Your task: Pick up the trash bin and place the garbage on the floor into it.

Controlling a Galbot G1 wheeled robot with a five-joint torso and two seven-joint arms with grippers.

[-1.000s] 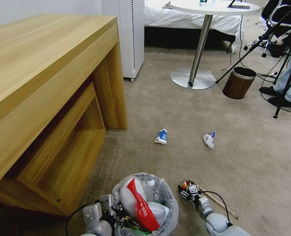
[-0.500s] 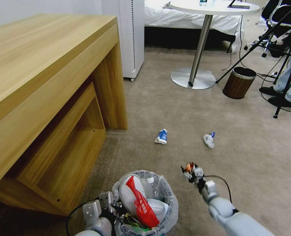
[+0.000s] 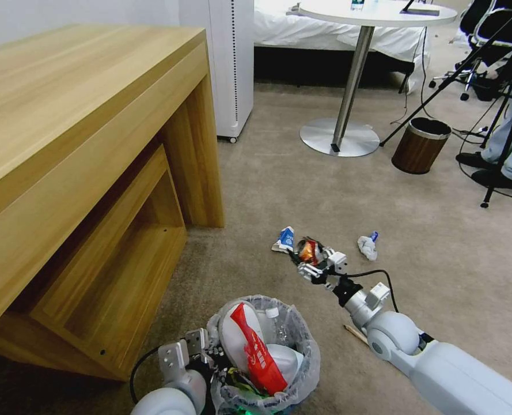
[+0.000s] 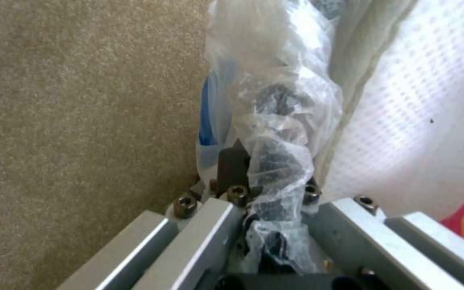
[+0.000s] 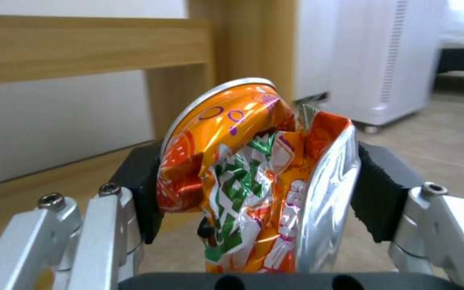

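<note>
Head view first: crushed can (image 3: 308,251) up off the floor (image 3: 440,259), pinched in the right end effector (image 3: 315,259) out ahead of the robot. Right wrist view up close: same can (image 5: 253,177) folded nearly in half, wedged between the black pads (image 5: 382,193), both round ends standing roughly upright, crumpled middle sagging down. Firm-looking clamp across the squashed body, so no real long axis left to fuss over.

Trash bin (image 3: 312,360) down low, nearer the robot and off to the left of that can, mouth facing up. Already stuffed: white slipper (image 3: 230,337), red wrapper (image 3: 258,351), small clear bottle (image 3: 270,323). Left end effector (image 3: 201,351) right at the bin's left rim, and in the left wrist view closed on the crinkled liner (image 4: 275,121) bunched between its fingers. Can't tell whether the bin rests on the floor or hangs clear.

Guessing the whole thing hinges on bringing the can back and left until it sits above the open mouth, then letting go. Not much free room in there, so could bounce off the slipper.

Farther out on the floor: blue-white carton (image 3: 284,239) just beyond the can, crumpled white paper (image 3: 368,246) to its right, thin wooden stick (image 3: 353,333) beside the right arm.
</note>
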